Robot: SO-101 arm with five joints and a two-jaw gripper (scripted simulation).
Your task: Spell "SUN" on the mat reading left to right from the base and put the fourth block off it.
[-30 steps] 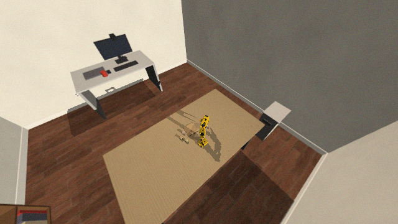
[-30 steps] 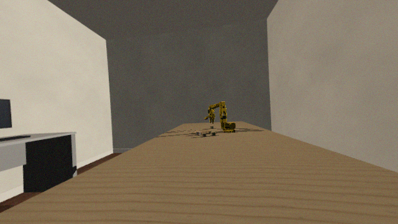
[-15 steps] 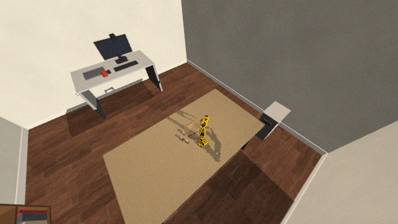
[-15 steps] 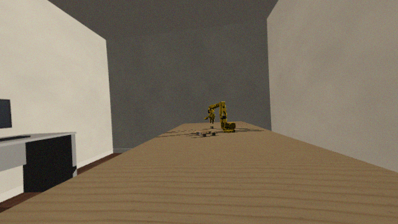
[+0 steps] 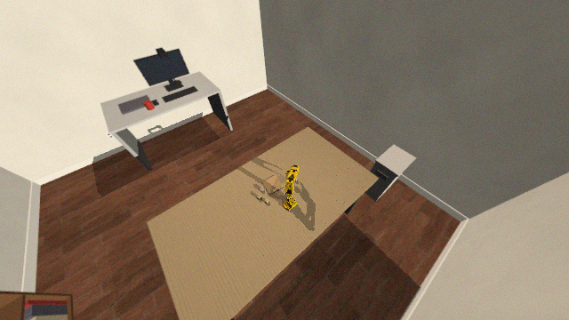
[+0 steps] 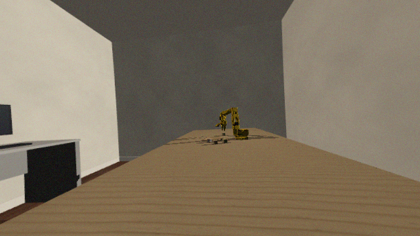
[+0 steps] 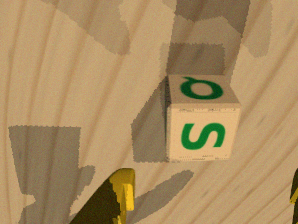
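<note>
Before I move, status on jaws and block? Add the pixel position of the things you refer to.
Jaws [image 6: 224, 130] open, nothing held. S block [image 7: 201, 132] ahead, between them and its own shadow. Nothing seen blocking.

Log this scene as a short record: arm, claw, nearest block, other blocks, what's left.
arm: yellow arm, bent over the wooden table
claw: open, holding nothing
S block: on the table, green S on its larger visible face, turned sideways in the wrist view
other blocks: a loose group of small ones, letters too small to read
word SUN: not readable as a row
</note>
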